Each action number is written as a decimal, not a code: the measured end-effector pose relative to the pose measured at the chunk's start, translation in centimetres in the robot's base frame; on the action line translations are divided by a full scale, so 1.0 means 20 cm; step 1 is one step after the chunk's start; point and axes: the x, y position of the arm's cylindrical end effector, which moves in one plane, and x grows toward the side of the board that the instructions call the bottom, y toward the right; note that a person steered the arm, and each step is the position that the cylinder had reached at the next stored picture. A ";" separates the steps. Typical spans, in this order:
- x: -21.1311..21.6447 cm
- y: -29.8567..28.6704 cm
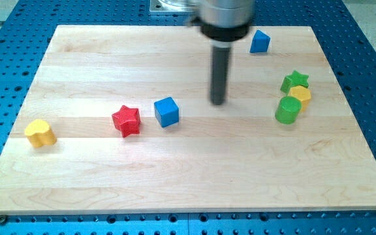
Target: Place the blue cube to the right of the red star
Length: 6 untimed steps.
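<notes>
Counting 7 blocks: blue cube beside red star, my tip apart; no fingers.

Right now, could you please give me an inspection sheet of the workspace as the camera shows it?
Surface: wooden board, lying flat on a blue perforated table.
Job's things: blue cube sits just to the view's right of the red star, with a narrow gap between them.
Clutter: yellow heart-shaped block near the view's left edge; a second blue block at the view's top; green star, yellow block and green cylinder clustered at the view's right.
Grippers: none; my tip is to the view's right of the blue cube, touching no block.
Cables: nothing seen.
Surroundings: metal fitting at the view's top edge.
</notes>
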 end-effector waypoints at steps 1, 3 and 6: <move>-0.07 -0.46; 0.22 -0.53; 0.49 -0.38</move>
